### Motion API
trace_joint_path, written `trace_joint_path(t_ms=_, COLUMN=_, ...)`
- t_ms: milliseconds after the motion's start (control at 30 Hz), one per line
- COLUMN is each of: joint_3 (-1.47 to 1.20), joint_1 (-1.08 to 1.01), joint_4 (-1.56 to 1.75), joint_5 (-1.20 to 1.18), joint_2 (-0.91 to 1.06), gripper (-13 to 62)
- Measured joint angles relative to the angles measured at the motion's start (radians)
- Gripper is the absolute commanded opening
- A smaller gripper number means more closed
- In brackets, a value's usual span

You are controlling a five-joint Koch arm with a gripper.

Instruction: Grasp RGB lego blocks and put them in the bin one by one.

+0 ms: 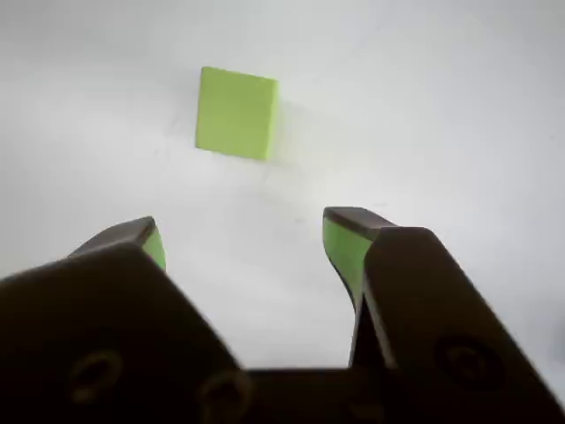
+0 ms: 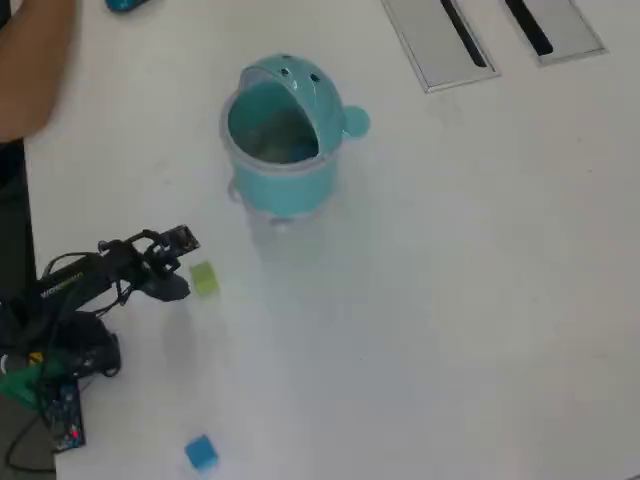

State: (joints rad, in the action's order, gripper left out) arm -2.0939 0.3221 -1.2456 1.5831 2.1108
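Observation:
A yellow-green lego block [image 1: 236,113] lies on the white table just ahead of my gripper [image 1: 243,237], whose jaws stand open with bare table between them and nothing held. From overhead the same yellow-green block [image 2: 204,279] sits right beside my gripper [image 2: 186,266], at the end of the black arm on the left. A blue block [image 2: 201,452] lies near the bottom edge. The light-teal bin [image 2: 283,190] stands upright farther up the table, its domed lid tipped back so the inside shows. No red block is in view.
Two flat grey slotted panels [image 2: 440,40] are set into the table at the top right. The arm's base and cables [image 2: 55,370] fill the lower left corner. A person's arm [image 2: 30,60] reaches in at the top left.

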Motion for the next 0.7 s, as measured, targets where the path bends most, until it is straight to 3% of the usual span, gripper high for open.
trace_joint_path(t_ms=367, joint_3=-0.002, joint_1=0.141, joint_4=0.026, joint_5=-0.031, joint_2=-0.055, gripper=33.8)
trace_joint_path(t_ms=700, joint_3=0.0, joint_1=0.118, joint_4=0.135, joint_5=-0.127, joint_2=-0.224, gripper=33.7)
